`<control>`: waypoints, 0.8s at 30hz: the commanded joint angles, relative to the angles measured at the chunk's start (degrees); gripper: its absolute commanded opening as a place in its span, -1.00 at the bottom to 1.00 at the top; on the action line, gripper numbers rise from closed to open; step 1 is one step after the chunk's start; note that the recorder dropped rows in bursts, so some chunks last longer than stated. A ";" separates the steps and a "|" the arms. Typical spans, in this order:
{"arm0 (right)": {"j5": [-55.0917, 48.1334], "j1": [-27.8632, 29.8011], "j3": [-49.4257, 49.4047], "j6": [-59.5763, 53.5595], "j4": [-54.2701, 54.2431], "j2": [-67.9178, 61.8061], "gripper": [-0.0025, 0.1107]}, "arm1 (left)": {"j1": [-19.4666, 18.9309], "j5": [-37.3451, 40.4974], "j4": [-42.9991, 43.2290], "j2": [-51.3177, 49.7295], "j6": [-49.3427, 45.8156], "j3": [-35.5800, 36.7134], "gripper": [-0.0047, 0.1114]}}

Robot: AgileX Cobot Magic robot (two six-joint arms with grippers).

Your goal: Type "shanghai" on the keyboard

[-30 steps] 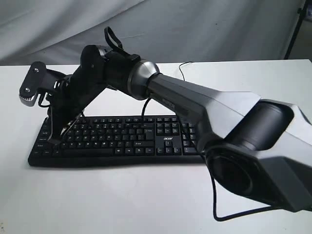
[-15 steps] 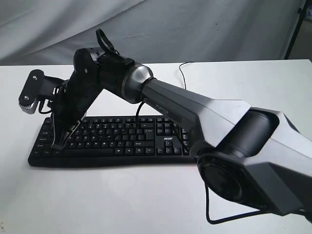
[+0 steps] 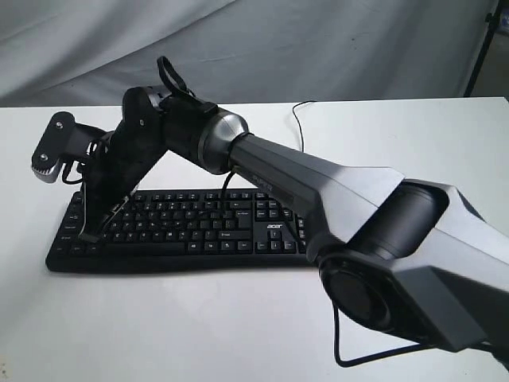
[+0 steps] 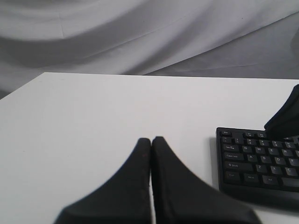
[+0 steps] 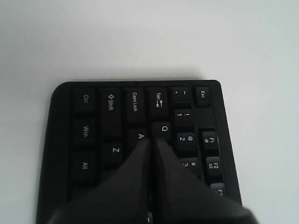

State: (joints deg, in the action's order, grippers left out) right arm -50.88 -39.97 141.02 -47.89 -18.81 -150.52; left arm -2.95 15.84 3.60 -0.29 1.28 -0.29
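Note:
The black keyboard (image 3: 199,227) lies across the white table, its acer logo near the number pad. My right arm reaches over it to its left end. There the right gripper (image 3: 90,236) is shut and empty, pointing down at the keys. In the right wrist view the right gripper (image 5: 152,141) has its tip at the seam between A and Q on the keyboard (image 5: 93,121), hiding the keys behind it. Whether it touches a key I cannot tell. My left gripper (image 4: 151,140) is shut and empty over bare table beside the keyboard's (image 4: 252,163) left end. It is outside the exterior view.
The thin black keyboard cable (image 3: 297,113) runs to the table's back edge. A grey cloth backdrop (image 3: 318,48) hangs behind the table. My right arm's big elbow housing (image 3: 398,263) covers the keyboard's right end. White table (image 3: 159,318) lies in front of the keyboard.
My right arm has swung slightly left, carrying its shut tip a little farther toward the keyboard's left end.

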 commanded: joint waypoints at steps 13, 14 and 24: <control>3.00 -0.02 0.38 0.22 -0.34 -1.05 -0.96 | -0.14 -0.60 -0.04 0.29 0.11 0.29 -0.91; 3.28 -0.02 0.38 0.22 -0.34 -1.05 -0.96 | -0.14 -0.60 -0.04 0.29 0.11 0.29 -0.91; 3.34 -0.02 0.38 -1.28 -0.79 -1.87 -0.96 | -0.14 -0.60 -0.04 0.29 0.11 0.29 -0.91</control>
State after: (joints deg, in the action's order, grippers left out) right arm -47.91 -39.97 141.02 -48.15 -19.09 -152.30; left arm -2.95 15.84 3.60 -0.29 1.28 -0.29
